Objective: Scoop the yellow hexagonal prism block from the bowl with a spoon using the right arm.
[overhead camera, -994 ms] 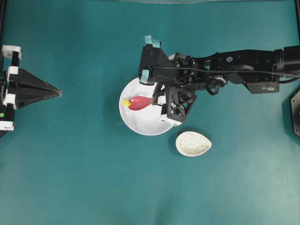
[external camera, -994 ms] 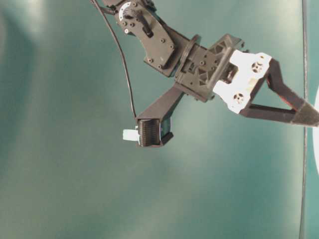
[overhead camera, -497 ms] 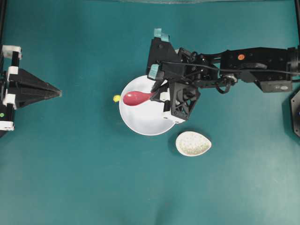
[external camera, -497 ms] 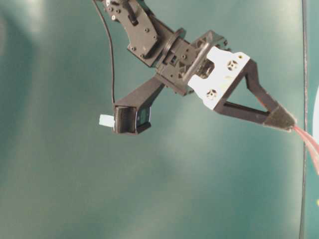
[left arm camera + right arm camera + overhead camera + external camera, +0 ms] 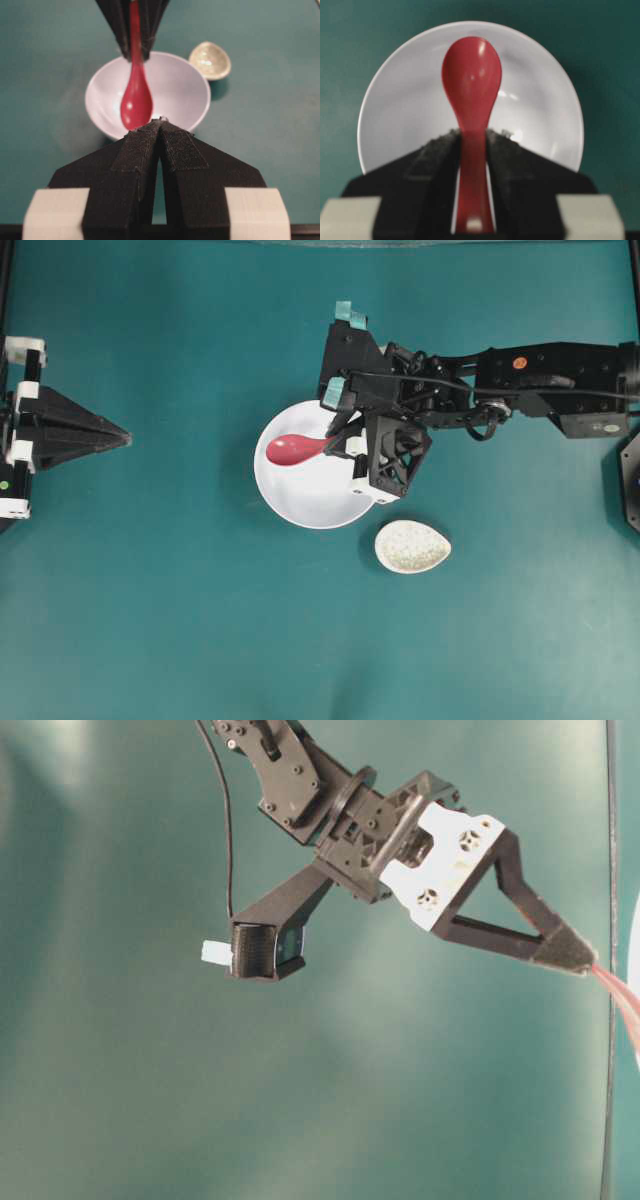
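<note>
The white bowl point(image 5: 310, 502) sits mid-table. Above its left half hangs the glossy red spoon point(image 5: 290, 450), scoop pointing left, with my right gripper point(image 5: 338, 438) shut on its handle. In the right wrist view the spoon point(image 5: 471, 75) is clamped between the pads of that gripper point(image 5: 472, 134), its scoop is empty, and the bowl point(image 5: 400, 110) under it holds nothing. The yellow hexagonal prism block is out of view in every current frame. My left gripper point(image 5: 125, 438) rests at the far left, shut, its tips point(image 5: 160, 120) aimed at the bowl point(image 5: 185, 95) and spoon point(image 5: 136, 102).
A small speckled egg-shaped dish point(image 5: 412, 546) lies just right of and below the bowl, and shows behind it in the left wrist view point(image 5: 210, 60). The right arm reaches in from the right edge. Teal tabletop surrounds everything.
A second ago the block lay at the spoon tip inside the bowl; half a second ago it was on the table past the left rim; now it is gone. The spoon drew slightly right.
</note>
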Motion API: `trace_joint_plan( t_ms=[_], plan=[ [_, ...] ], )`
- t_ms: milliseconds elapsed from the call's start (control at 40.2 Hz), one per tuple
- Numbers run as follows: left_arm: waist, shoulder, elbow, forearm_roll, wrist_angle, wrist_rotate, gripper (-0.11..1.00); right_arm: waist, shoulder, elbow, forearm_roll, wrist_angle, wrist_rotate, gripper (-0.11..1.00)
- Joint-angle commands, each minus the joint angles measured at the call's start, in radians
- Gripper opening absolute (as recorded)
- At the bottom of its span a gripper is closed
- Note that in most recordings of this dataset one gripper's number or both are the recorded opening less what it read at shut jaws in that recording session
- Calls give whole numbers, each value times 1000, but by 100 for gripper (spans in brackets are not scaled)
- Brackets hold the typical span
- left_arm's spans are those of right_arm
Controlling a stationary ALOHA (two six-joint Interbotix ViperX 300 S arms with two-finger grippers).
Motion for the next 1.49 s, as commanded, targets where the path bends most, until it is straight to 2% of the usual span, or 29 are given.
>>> trace_joint_plan(
  t_ms=[0, 522, 919, 1168, 1466],
  plan=[
    [2, 5, -18, 2, -11, 2, -1, 2, -32, -11, -2, -8, 2, 22],
    [3, 5, -18, 2, -11, 2, -1, 2, -98, 12, -2, 6, 2, 22],
    [3, 5, -18, 2, -11, 2, -1, 8, -250, 150, 18, -46, 11, 22],
    [3, 3, -18, 2, -11, 2, -1, 60, -359, 255, 35, -126, 11, 22],
    [3, 0, -18, 2, -9, 2, -1, 169, -430, 387, 35, -239, 11, 22]
  ],
)
